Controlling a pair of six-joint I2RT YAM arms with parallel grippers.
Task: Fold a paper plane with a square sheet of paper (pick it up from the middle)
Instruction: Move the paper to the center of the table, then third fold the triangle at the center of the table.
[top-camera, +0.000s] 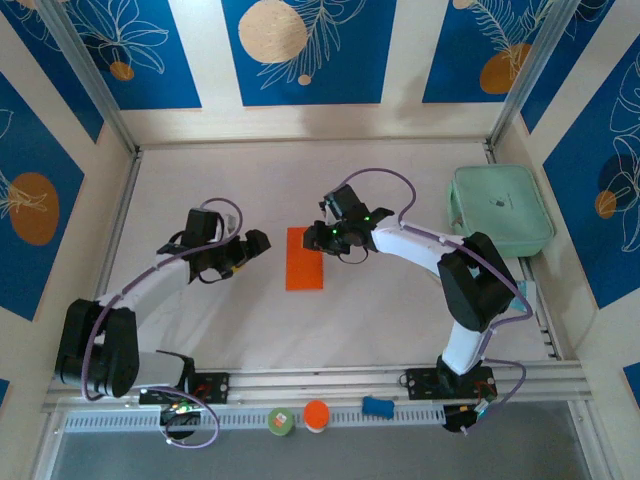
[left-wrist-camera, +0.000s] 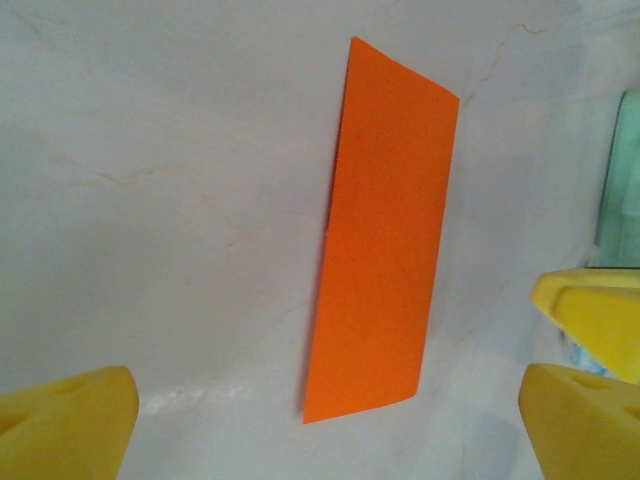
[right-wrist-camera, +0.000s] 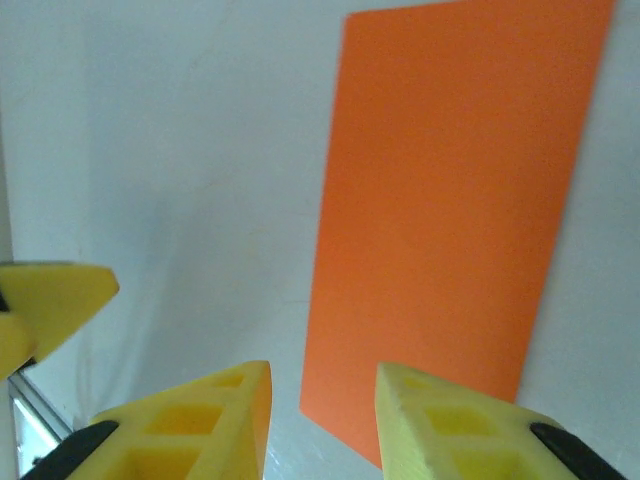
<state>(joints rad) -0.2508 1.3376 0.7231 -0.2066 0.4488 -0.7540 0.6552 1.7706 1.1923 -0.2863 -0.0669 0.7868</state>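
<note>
The square sheet of paper lies flat mid-table as a narrow bright orange rectangle, folded in half lengthwise. My left gripper hangs just left of it, jaws wide open and empty; in the left wrist view the sheet stretches away ahead of that gripper. My right gripper hovers over the sheet's far right corner. Its jaws stand partly open with nothing between them, and the near corner of the sheet shows below this gripper. The paper plane is not made yet.
A mint-green case sits at the back right by the wall. On the front rail lie a green round piece, a small orange disc and a blue piece. Walls enclose the table on three sides.
</note>
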